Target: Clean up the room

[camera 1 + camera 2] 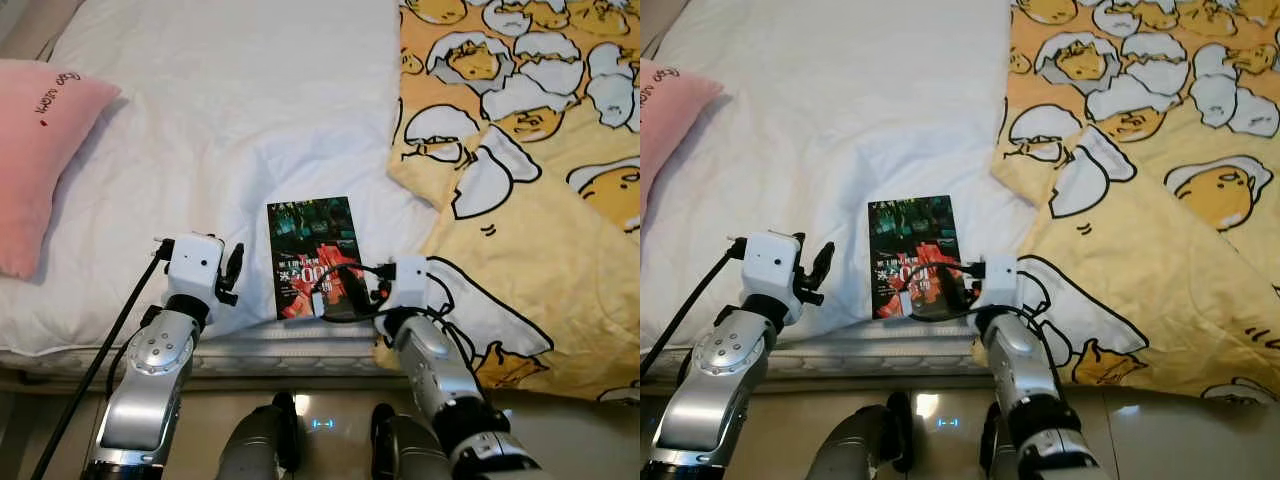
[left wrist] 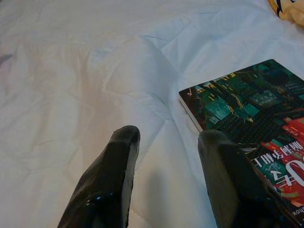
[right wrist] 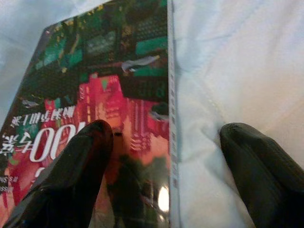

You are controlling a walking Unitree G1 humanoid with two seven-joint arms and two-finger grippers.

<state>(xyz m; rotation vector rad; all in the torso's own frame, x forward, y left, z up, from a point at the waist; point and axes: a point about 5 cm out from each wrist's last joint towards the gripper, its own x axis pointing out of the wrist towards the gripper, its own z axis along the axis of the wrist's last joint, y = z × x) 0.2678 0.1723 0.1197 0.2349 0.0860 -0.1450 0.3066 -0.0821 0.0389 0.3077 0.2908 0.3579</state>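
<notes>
White sheet (image 1: 230, 130): book (image 1: 314, 255) near bed edge; right gripper (image 3: 166, 156) wide astride spine, left gripper (image 2: 166, 156) wide beside.

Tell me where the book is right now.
The book lies flat on the white sheet near the bed's front edge, between the left gripper and right gripper, left of the yellow blanket.

**Head pair above, wrist cameras close on the bed**

The two head eyes look steeply down from above the bed edge and share nearly the whole scene: the white quilted bedsheet (image 1: 230, 120), the glossy green-and-red paperback book (image 1: 313, 255) and the yellow egg-print blanket (image 1: 540, 200). Each wrist camera sits low and very near, facing along its black fingers (image 2: 107, 180) across the sheet; both catch that book.
</notes>
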